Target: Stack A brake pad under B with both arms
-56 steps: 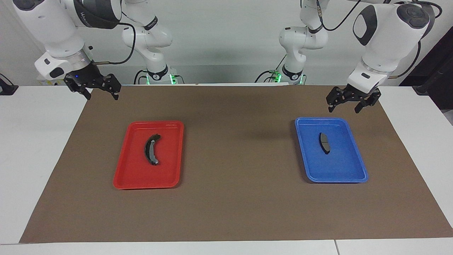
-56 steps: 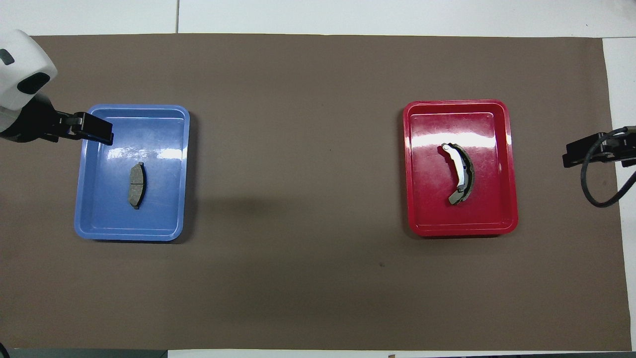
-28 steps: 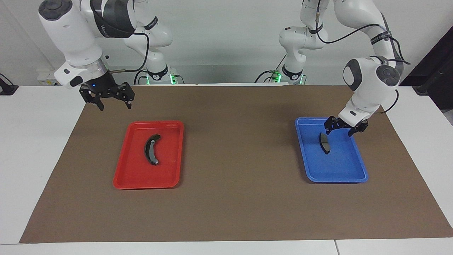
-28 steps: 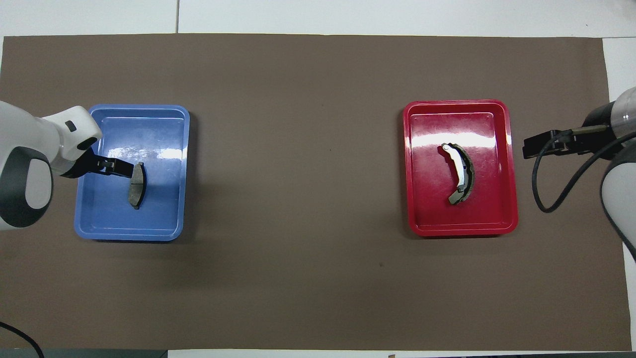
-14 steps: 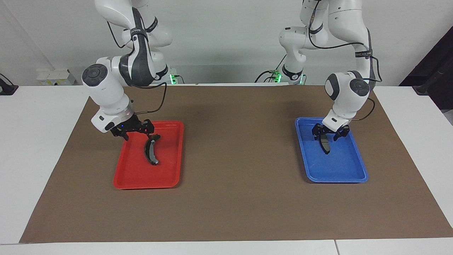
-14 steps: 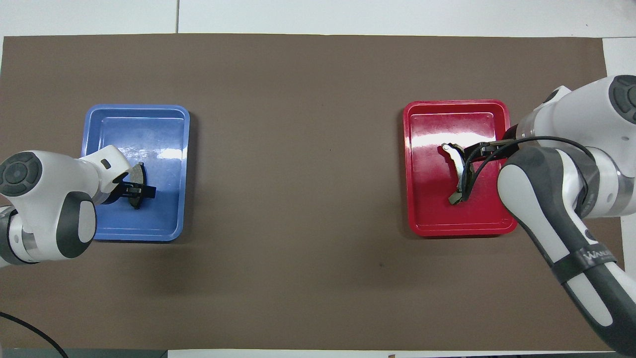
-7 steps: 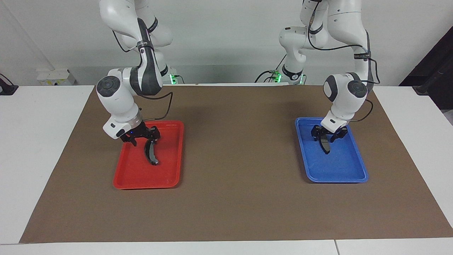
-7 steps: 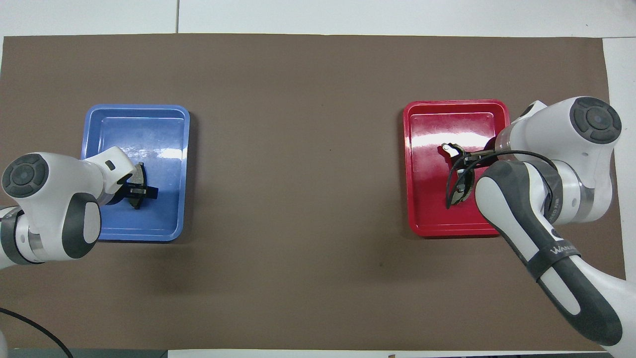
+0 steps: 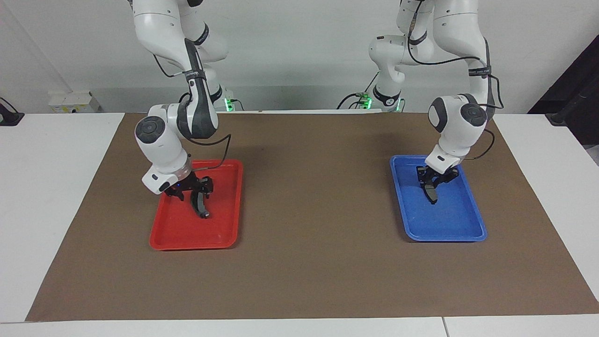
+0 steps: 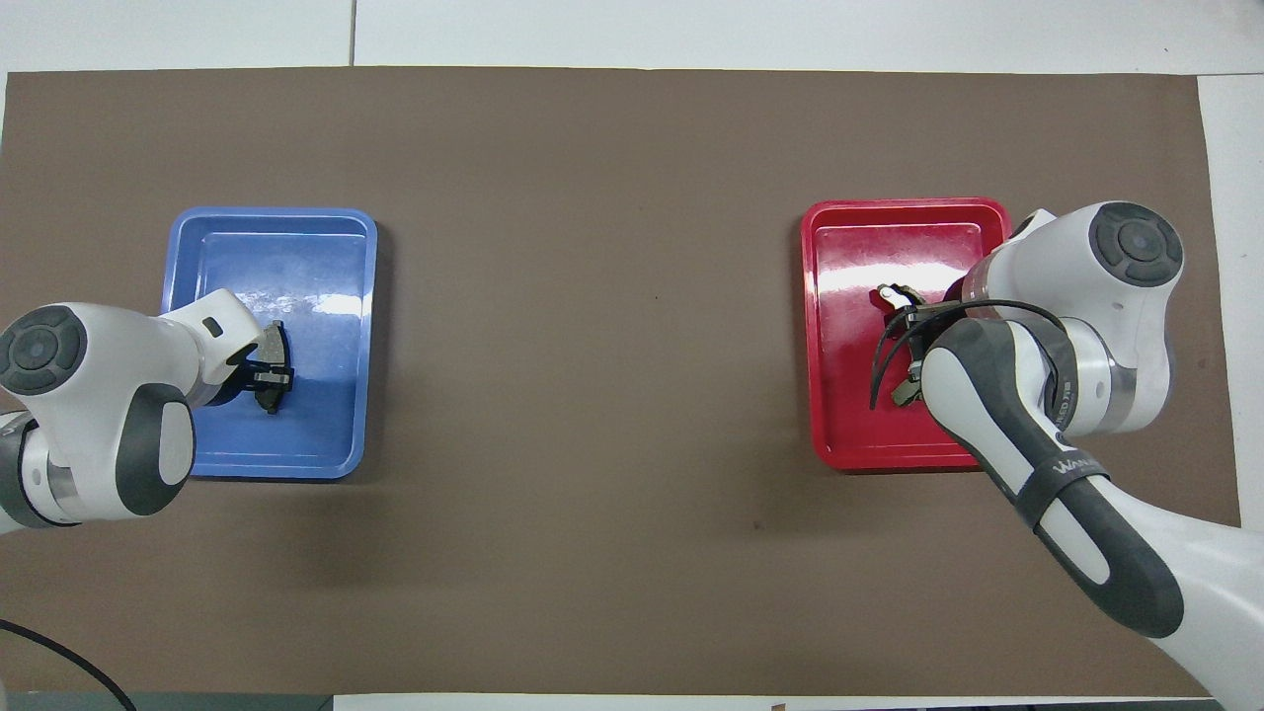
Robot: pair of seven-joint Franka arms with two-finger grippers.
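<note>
Dark grey and short, A brake pad point(image 9: 430, 191) lies in the blue tray point(image 9: 461, 229) toward the left arm's end of the desk point(image 9: 299, 281), its long axis running from the robots' side outward. The left claw point(image 9: 433, 180) is down on the middle of it, fingers drawn together across its narrow width and pinching it; whether the pad has left the tray floor I cannot tell.

B point(image 9: 202, 204), the longer curved crescent, lies in the red tray point(image 9: 180, 236) toward the right arm's end, its long axis also running away from the robots. The right claw point(image 9: 193, 188) straddles its nearer half, low in the tray, but from here it is not clear whether its fingers are spread or already bearing on the pad.

The two pads are well apart, each nearest its own arm, with bare brown mat point(image 9: 318, 196) between the trays. Since A must go underneath, the left arm's pad probably has to be set down first, with B then brought over and lined up along the same axis.
</note>
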